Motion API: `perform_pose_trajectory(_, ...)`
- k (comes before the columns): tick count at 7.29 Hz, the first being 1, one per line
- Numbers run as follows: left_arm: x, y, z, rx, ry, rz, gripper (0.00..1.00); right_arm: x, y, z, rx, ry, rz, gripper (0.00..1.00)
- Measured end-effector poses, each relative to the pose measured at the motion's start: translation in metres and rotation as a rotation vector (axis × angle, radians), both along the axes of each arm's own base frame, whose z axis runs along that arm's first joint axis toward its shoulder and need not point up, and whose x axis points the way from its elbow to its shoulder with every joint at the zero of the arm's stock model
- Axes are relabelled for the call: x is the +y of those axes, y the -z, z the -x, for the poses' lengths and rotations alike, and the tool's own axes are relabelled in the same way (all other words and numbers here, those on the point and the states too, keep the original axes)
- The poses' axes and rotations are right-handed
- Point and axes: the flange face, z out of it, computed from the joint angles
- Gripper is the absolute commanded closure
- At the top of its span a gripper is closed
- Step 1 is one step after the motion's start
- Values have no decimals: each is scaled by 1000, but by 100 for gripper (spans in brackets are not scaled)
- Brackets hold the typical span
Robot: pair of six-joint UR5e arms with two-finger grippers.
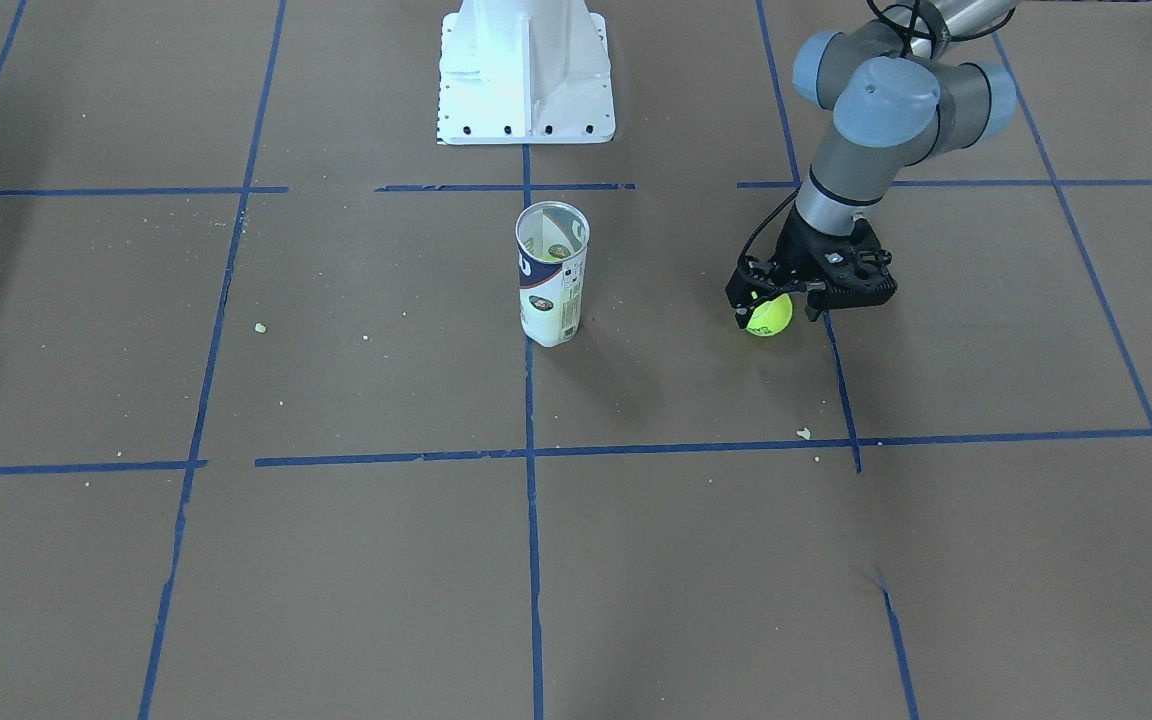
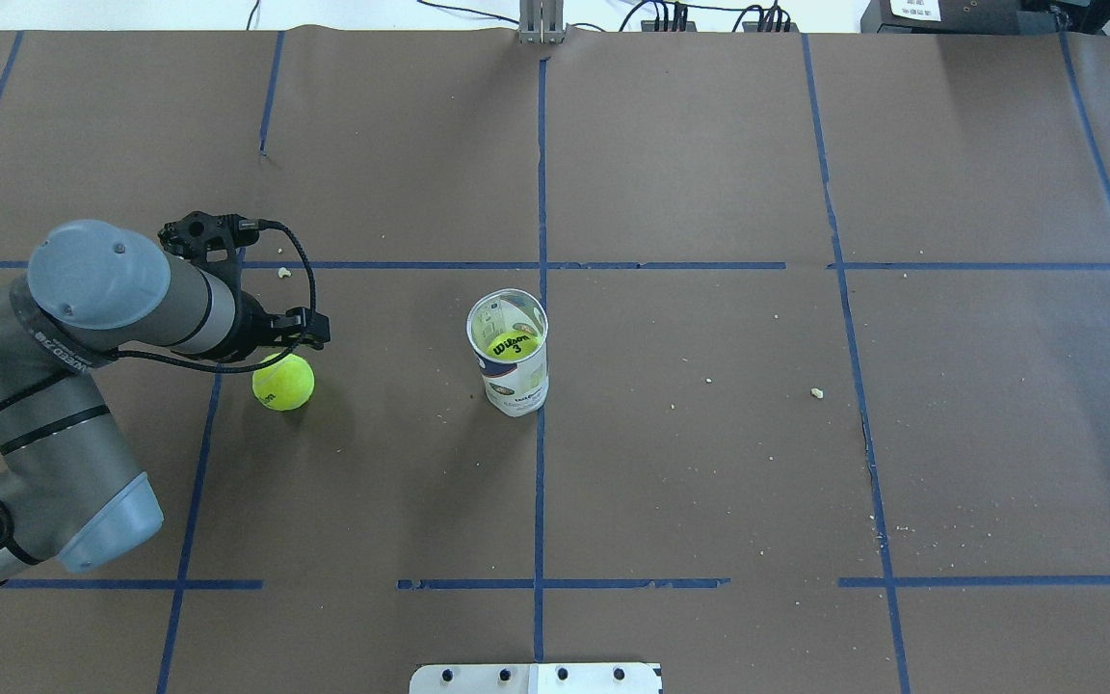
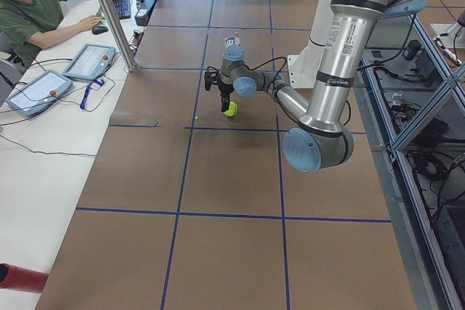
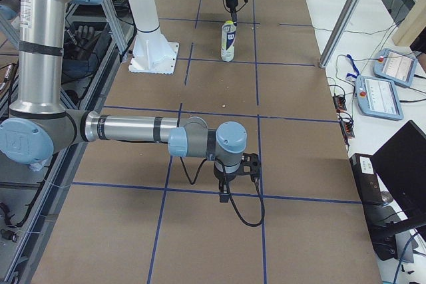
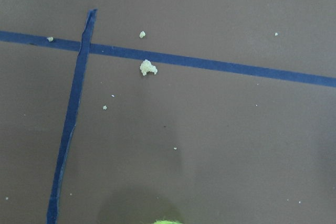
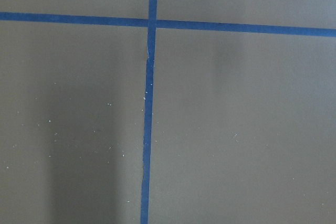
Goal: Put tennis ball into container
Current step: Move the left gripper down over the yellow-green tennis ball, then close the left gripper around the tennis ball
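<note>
My left gripper (image 1: 778, 316) points down at the table's left side and is open just above a yellow-green tennis ball (image 1: 769, 315) on the brown paper. From overhead the tennis ball (image 2: 283, 382) peeks out below the wrist. The container (image 2: 515, 371), a clear can with a white and navy label, stands upright at the table's middle, to the right of the ball. Another ball (image 2: 514, 345) printed with a logo lies inside it. My right gripper (image 4: 223, 197) hangs point-down near the table at the far right end; it is open.
The white robot base (image 1: 524, 75) stands on my side of the can. Blue tape lines and small crumbs (image 5: 148, 67) mark the brown paper. An operator (image 3: 33, 5) sits at a side desk with tablets (image 3: 89, 61) beyond the far edge.
</note>
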Motion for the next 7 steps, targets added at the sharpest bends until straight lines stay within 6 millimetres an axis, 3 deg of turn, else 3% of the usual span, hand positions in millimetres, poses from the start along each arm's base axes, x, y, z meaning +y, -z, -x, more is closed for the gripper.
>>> perform_pose_trajectory(4, 13, -16, -23, -29, -33, 11, 0, 0, 0, 0, 0, 0, 0, 0)
perform_pose_trajectory(5, 14, -18, -25, -33, -37, 13, 26, 0, 0, 0, 0, 0, 0, 0)
perform_pose_trajectory(6, 14, -19, -26, -35, -39, 15, 65, 0, 0, 0, 0, 0, 0, 0)
perform_pose_trajectory(7, 15, -20, -26, -36, -38, 16, 74, 0, 0, 0, 0, 0, 0, 0)
